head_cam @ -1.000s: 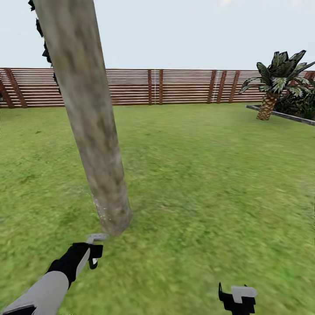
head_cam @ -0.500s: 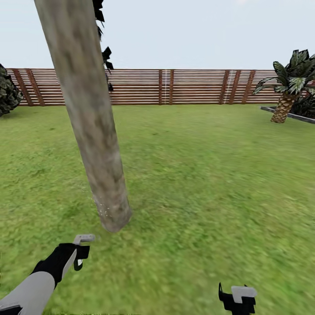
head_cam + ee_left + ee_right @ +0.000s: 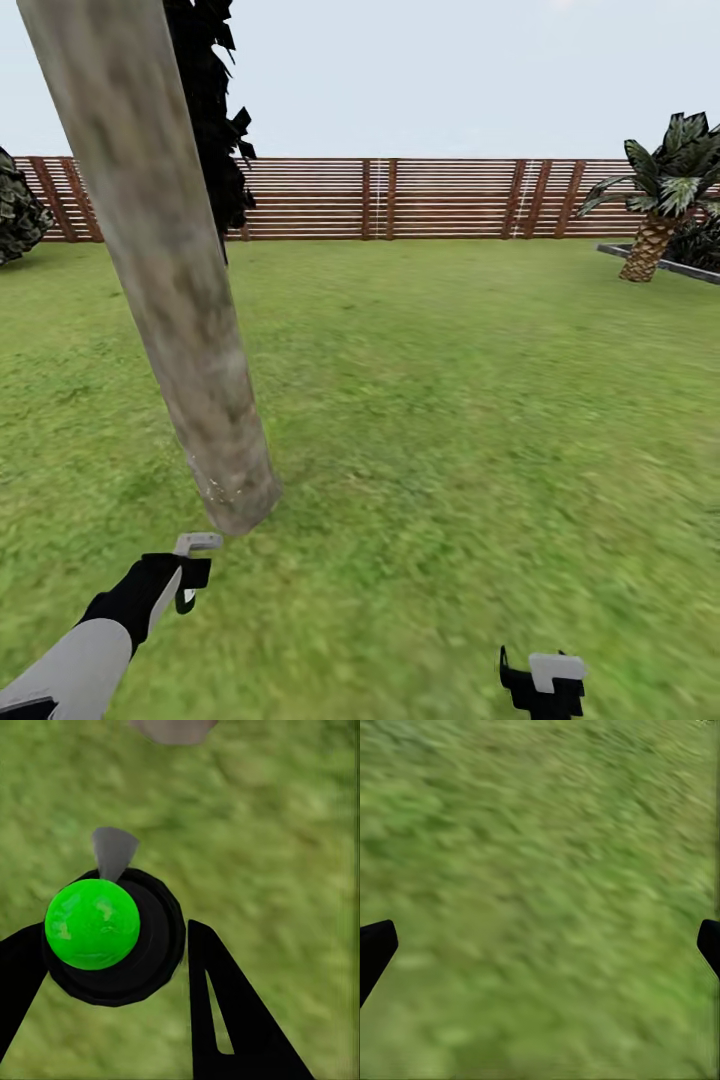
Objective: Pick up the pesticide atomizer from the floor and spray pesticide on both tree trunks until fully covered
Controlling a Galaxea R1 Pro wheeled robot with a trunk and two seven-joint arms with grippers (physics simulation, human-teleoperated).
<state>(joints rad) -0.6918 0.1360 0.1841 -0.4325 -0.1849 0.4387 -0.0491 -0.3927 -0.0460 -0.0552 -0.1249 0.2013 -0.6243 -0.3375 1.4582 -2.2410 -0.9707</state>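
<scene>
Spraying looks under way on one trunk (image 3: 160, 270): our left tool (image 3: 190, 570) is clamped around the atomizer (image 3: 112, 937), whose green cap and black collar sit between the fingers (image 3: 225, 1020) in the left wrist view, with its grey nozzle aimed at the trunk's foot just beyond. We see only a few tiny white specks (image 3: 215, 490) near the base of this trunk, low on its left side; the rest of the grey-brown bark above looks bare, so we judge coverage to be barely begun here. The second tree of the task we cannot pick out, so its trunk presumably is left to do as well. Our right tool (image 3: 540, 685) hangs low at the near right over the lawn (image 3: 450, 420), its fingers spread wide and holding nothing. Compared with half a second ago, the fence (image 3: 450, 198) and the palm (image 3: 660, 200) at the far right sit where they did, while the trunk now leans further left in the head view and shows more of the black-leaved tree (image 3: 210, 120) behind it, so we think our viewpoint has shifted sideways. The left tool has hardly moved.
</scene>
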